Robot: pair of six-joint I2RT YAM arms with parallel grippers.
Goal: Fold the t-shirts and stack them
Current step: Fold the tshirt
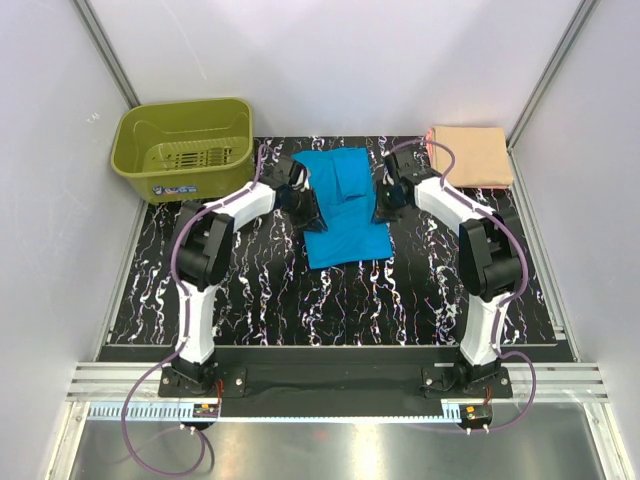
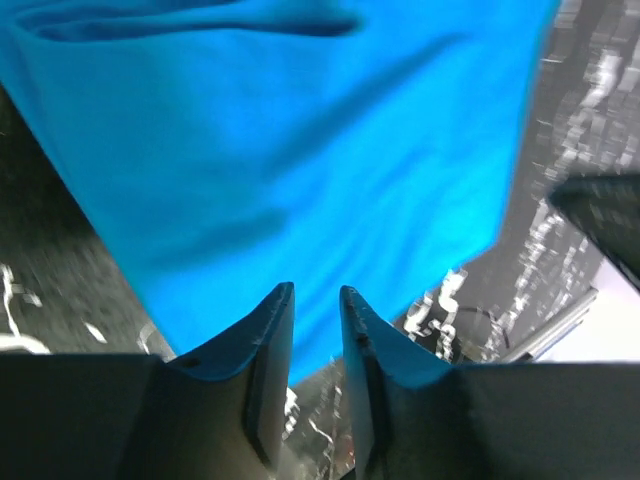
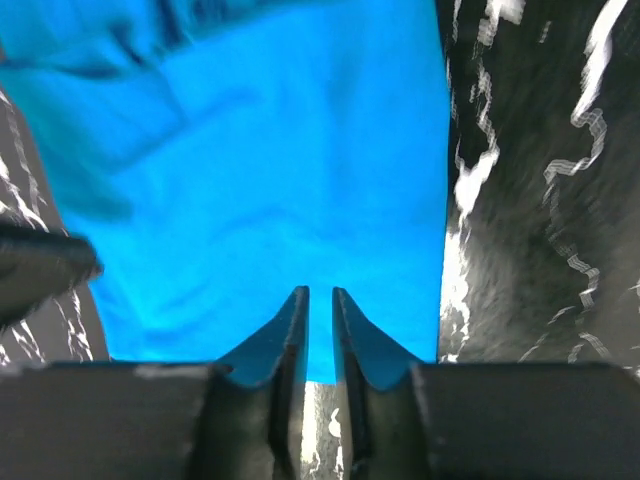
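Note:
The turquoise-blue t-shirt (image 1: 345,210) lies partly folded on the black marbled mat (image 1: 300,300), its top part doubled over. My left gripper (image 1: 306,205) sits at the shirt's left edge. In the left wrist view the left gripper (image 2: 317,288) has its jaws a narrow gap apart, with the blue t-shirt (image 2: 300,150) showing between their tips and a little mat lower down. My right gripper (image 1: 385,205) is at the shirt's right edge. In the right wrist view the right gripper (image 3: 320,290) has a thin gap over the flat blue t-shirt (image 3: 280,170). The peach t-shirt (image 1: 470,155) lies folded at the back right.
An olive-green basket (image 1: 185,145) stands at the back left corner. White walls with metal frame posts enclose the mat on three sides. Both arm bases are bolted at the near edge.

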